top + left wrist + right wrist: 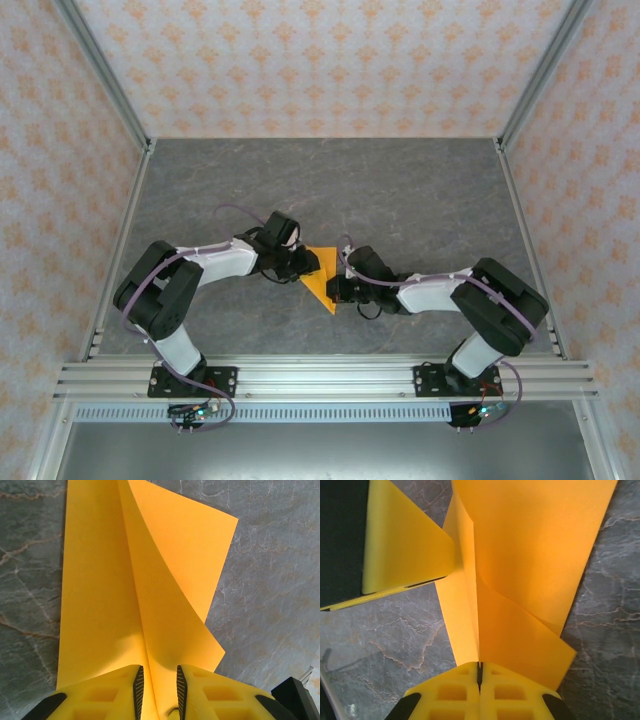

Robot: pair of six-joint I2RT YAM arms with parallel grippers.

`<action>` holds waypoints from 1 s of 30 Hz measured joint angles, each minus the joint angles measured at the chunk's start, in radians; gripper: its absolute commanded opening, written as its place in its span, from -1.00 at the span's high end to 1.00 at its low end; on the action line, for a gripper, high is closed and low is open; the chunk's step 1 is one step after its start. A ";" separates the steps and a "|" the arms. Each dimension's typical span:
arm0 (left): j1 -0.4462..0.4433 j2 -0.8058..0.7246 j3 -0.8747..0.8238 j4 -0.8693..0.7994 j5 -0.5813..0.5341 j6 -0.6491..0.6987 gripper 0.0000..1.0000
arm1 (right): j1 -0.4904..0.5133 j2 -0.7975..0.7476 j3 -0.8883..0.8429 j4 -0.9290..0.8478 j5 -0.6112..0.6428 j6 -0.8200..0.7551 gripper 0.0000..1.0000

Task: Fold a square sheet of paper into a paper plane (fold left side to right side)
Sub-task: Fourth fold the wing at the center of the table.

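Walls (320,60): three, papered pale peach with a repeating orange motif, closing the back and both sides
Frame (105,75): silver metal posts in the rear corners, slotted rails along the near edge
Counter (400,190): dark grey, stone-look top with pale veining
Left arm (170,290), right arm (490,300): white and black, both bent inward to meet at mid-counter
Paper (322,282): bright orange, partly folded, lying mid-counter between the two arms' tips; one crease stands off the surface and a flap curls up
Left gripper (159,680): yellow jaws narrowly apart astride the raised flap; whether they grip it cannot be told
Right gripper (480,672): yellow jaws pressed together, pinching the raised crease at the paper's edge
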 measured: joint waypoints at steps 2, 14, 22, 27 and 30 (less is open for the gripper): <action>0.000 0.000 0.000 0.001 0.001 0.000 0.47 | -0.002 0.000 -0.002 0.010 -0.008 0.006 0.92; 0.000 0.005 0.002 0.032 0.005 -0.010 0.35 | -0.024 0.021 -0.008 0.061 -0.054 0.039 0.92; 0.000 0.038 0.008 0.039 0.008 -0.011 0.36 | -0.024 0.039 -0.008 0.066 -0.057 0.043 0.92; 0.000 0.051 0.014 0.039 0.008 -0.011 0.36 | -0.024 0.044 -0.008 0.068 -0.058 0.047 0.88; 0.000 0.053 0.015 0.039 0.008 -0.011 0.36 | -0.024 0.044 -0.008 0.068 -0.058 0.050 0.80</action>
